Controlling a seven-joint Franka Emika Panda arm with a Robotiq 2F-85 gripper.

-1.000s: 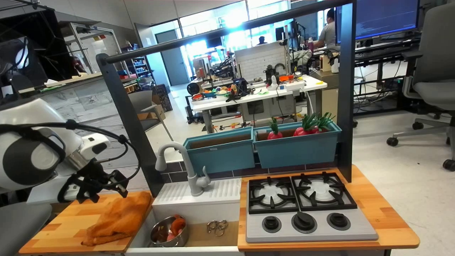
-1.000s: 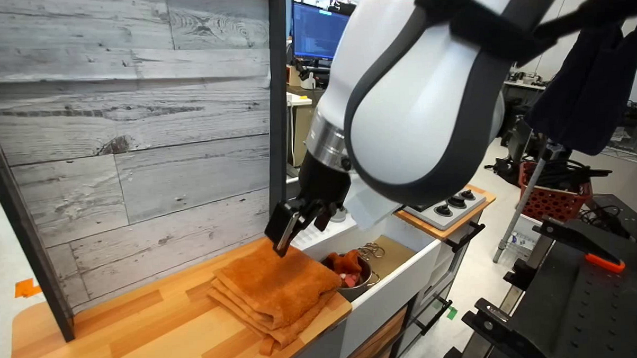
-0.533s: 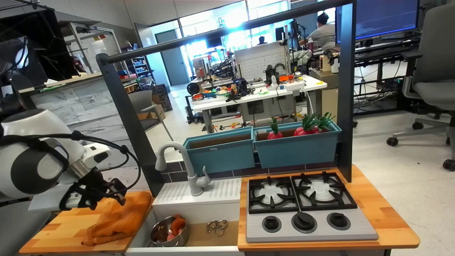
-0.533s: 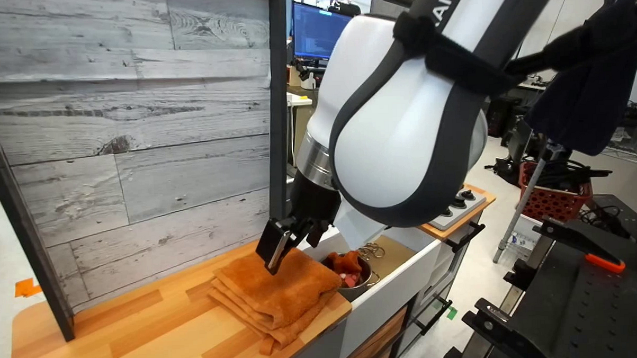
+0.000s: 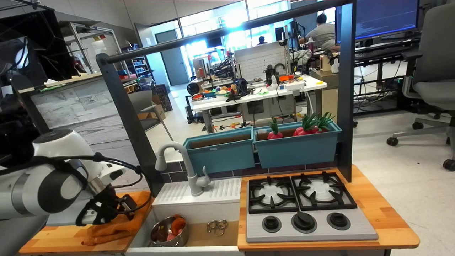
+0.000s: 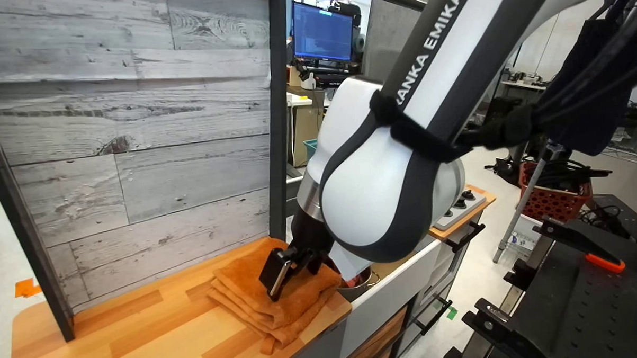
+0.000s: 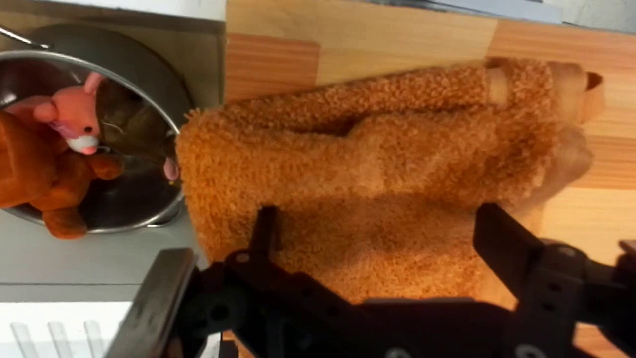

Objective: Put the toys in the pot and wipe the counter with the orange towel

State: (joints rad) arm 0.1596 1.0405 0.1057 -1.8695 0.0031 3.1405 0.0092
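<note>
The gripper is hanging over the orange towel, both jaws standing wide apart; the views are not showing whether the jaws are touching the cloth. The white arm is sloping down to the gripper. The towel is lying folded in layers on the counter, at the end adjoining the white basin. The pot is standing inside the basin, at the side nearest the towel. The toys are resting in the pot: a pink animal figure with a white muzzle is lying beside an orange-brown figure, which is overlapping the pot rim. In an exterior view, metal rings are lying on the basin floor, apart from the pot. A grey faucet is rising behind the basin. Beside the basin, a grey stove top is carrying 2 black burner grates and 3 knobs. Farther back, 2 blue-green planter boxes are sitting side by side, 1 of them holding red vegetables with green tops. Beyond, a cluttered white table is standing in the room, and a person is appearing beside a monitor.
</note>
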